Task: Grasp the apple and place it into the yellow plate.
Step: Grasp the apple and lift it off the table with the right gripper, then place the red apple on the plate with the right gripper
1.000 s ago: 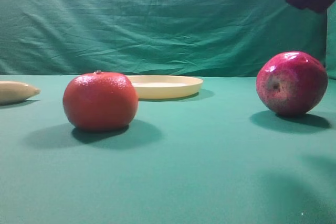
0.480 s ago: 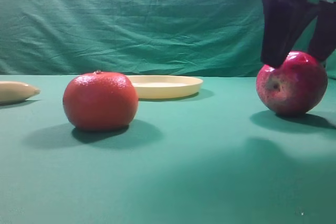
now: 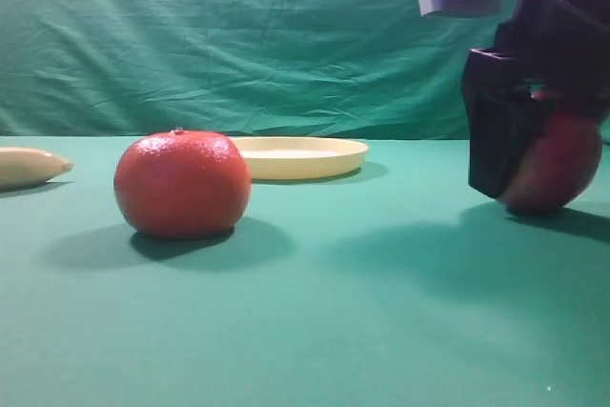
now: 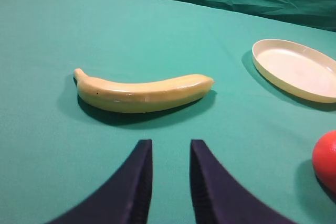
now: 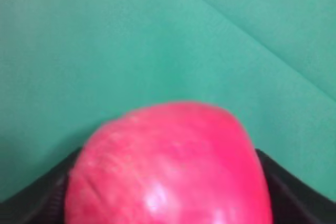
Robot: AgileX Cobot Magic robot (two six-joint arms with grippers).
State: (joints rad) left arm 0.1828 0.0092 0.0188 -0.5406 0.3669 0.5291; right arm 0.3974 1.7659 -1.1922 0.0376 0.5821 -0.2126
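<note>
The glossy magenta-red apple (image 3: 560, 173) sits on the green table at the right. My right gripper (image 3: 545, 190) has come down over it, with one dark finger (image 3: 494, 154) covering its left side. In the right wrist view the apple (image 5: 168, 171) fills the space between the two fingers (image 5: 37, 192), which stand close against its sides; the gripper (image 5: 163, 156) looks open around it. The pale yellow plate (image 3: 300, 157) lies empty at the back middle and also shows in the left wrist view (image 4: 294, 69). My left gripper (image 4: 170, 145) hovers with a narrow gap and holds nothing.
An orange-red tangerine-like fruit (image 3: 181, 183) stands front left, between me and the plate, and peeks in at the edge of the left wrist view (image 4: 326, 161). A pale banana (image 3: 29, 166) lies at the far left (image 4: 144, 94). A green cloth backdrop hangs behind.
My right gripper has come down from the top right and now straddles the apple, hiding its left side. The apple has shifted slightly to the right; the tangerine, plate and banana have not moved.
</note>
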